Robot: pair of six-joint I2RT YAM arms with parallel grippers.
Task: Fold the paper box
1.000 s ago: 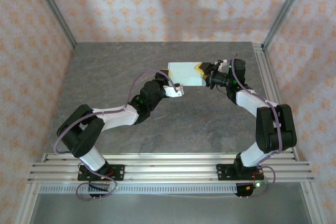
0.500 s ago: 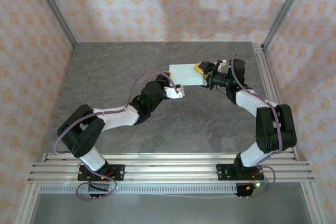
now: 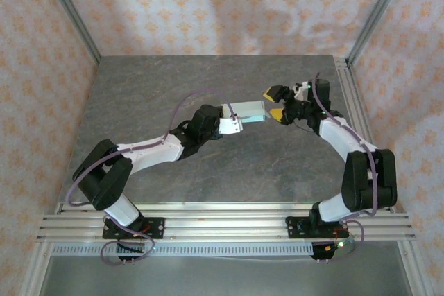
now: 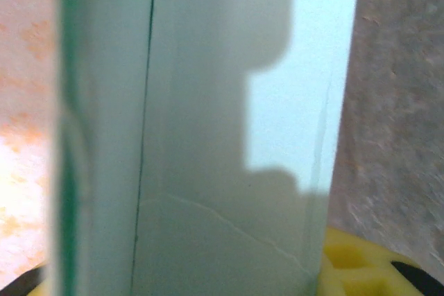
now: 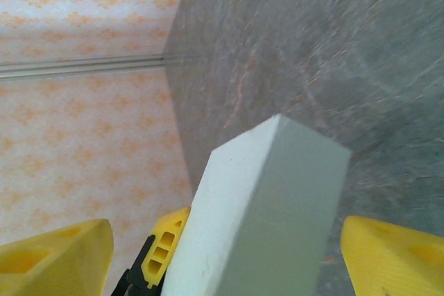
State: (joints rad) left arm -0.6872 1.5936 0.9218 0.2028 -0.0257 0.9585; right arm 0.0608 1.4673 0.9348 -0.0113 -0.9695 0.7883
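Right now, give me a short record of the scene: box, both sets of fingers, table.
box: pale green rectangular block, mid-table, between the two arms
left fingers: shut on box, gripping its left end
right fingers: open, straddling the box's other end, with a gap on each side
table: grey, stone-look surface
task state: box looks folded into a block; end flaps cannot be judged

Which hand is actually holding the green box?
The left hand grips the paper box; the right hand has its fingers open, clear of the box's end.
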